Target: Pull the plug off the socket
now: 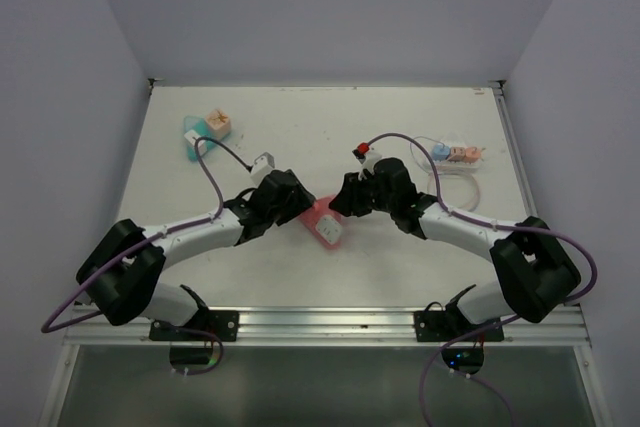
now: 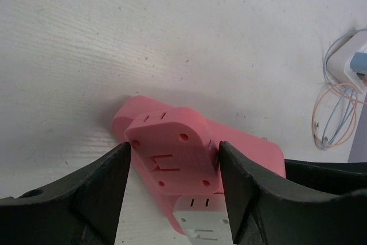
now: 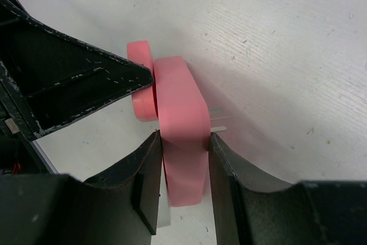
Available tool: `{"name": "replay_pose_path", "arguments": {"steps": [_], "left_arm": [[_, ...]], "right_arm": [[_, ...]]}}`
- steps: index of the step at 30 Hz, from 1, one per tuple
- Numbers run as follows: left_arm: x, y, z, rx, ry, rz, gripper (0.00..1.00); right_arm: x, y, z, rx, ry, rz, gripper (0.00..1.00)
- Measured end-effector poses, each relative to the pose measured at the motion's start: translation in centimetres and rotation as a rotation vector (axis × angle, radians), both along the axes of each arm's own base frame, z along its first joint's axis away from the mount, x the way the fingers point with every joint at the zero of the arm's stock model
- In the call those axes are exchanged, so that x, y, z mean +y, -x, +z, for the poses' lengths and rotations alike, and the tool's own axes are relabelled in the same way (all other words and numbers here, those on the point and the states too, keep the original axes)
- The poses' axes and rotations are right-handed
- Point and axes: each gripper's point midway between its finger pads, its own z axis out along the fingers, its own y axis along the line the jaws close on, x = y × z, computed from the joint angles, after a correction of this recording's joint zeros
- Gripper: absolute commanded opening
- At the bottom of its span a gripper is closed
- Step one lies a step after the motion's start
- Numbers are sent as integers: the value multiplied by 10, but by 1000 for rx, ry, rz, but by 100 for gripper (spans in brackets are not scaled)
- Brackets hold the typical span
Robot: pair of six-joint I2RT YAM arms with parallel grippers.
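Note:
A pink socket block [image 1: 325, 222] is held up above the white table between my two arms. In the left wrist view a pink plug [image 2: 169, 147] sits in the socket block [image 2: 252, 144], with a white plug [image 2: 202, 222] beside it. My left gripper [image 2: 172, 162] straddles the pink plug, and both fingers press its sides. My right gripper [image 3: 183, 159] is shut on the pink socket block [image 3: 180, 113], gripping it edge-on. Metal prongs [image 3: 218, 120] stick out of the block's far side. A left finger [image 3: 86, 84] shows in the right wrist view, touching the pink parts.
A power strip with coloured plugs [image 1: 455, 152] and coiled thin cables [image 1: 455, 182] lies at the back right. The coil also shows in the left wrist view [image 2: 335, 113]. A teal and orange block [image 1: 205, 130] sits at the back left.

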Motion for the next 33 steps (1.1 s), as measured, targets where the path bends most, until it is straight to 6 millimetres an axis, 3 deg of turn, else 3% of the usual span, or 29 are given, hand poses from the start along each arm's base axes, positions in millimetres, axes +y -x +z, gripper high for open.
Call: {"name": "replay_pose_path", "arguments": {"steps": [14, 33], "left_arm": [[16, 13, 6, -49, 86, 13, 64], [38, 24, -3, -80, 171, 38, 65]], "right_arm": [[-1, 0, 0, 4, 2, -30, 0], [-6, -7, 0, 14, -1, -87, 0]]}}
